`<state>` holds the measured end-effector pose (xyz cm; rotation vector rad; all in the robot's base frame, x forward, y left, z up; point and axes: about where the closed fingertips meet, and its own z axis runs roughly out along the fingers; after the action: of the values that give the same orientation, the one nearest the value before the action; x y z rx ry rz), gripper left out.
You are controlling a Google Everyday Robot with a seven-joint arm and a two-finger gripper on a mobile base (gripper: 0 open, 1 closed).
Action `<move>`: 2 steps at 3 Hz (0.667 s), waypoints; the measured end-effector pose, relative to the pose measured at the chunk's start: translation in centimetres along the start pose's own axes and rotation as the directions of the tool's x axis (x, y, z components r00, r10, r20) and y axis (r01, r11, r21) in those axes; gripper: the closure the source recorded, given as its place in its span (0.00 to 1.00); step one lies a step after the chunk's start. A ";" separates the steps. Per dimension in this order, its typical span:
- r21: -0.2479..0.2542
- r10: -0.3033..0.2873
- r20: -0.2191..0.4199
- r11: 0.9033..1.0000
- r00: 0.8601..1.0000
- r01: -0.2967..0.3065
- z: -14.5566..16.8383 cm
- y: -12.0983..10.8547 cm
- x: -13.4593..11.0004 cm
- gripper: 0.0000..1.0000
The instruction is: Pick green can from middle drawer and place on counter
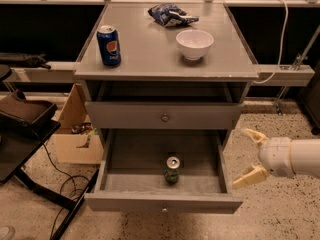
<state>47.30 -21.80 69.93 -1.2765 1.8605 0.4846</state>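
Observation:
The green can [172, 170] stands upright in the open middle drawer [162, 202], near its front centre. The drawer is pulled out below a closed identical drawer [163, 115]. The counter [150, 59] is the grey cabinet top above. My gripper [251, 155] is at the right, beside the drawer's right front corner and level with it. Its two pale fingers are spread apart and hold nothing. It is just to the right of the drawer wall, well apart from the can.
On the counter stand a blue Pepsi can [109, 45] at the left, a white bowl [194, 43] at the right, and a blue chip bag [170, 15] at the back. A cardboard box [75, 131] and a black chair [22, 119] sit on the floor to the left.

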 end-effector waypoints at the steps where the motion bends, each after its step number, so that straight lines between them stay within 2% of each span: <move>1: -0.004 0.001 0.007 1.000 1.000 -0.001 0.8 -0.2 0.3 0.00; 2: -0.014 -0.013 0.030 1.000 0.999 0.014 3.6 -1.2 1.4 0.00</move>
<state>49.59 -20.64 66.80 -1.2842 1.8254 0.5081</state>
